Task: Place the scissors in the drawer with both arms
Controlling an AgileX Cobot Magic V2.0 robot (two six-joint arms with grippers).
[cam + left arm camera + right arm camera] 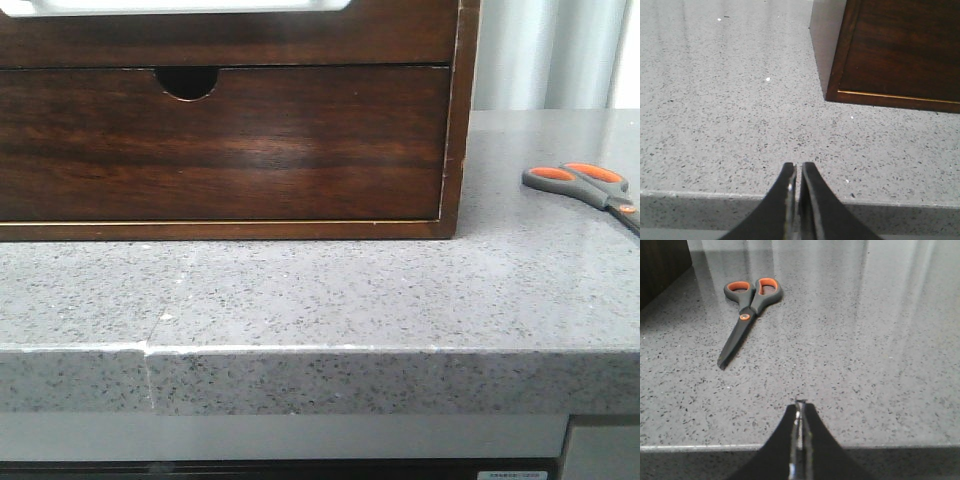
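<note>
The scissors [590,185], grey-handled with orange-lined loops, lie flat on the counter to the right of the wooden chest [458,120]. The right wrist view shows the scissors [747,310] with blades closed, well ahead of my right gripper [801,405], which is shut on nothing near the counter's front edge. My left gripper [799,167] is also shut and empty, over the front edge short of the chest's corner [840,90]. Only a dark strip of the drawer [230,40] shows above the notched lower drawer [220,140]. Neither gripper appears in the front view.
The grey speckled counter [320,290] has a seam [150,350] near its front edge on the left. A white strip [180,6] crosses the top of the front view above the drawer. Pale curtains [550,50] hang behind the counter at the right.
</note>
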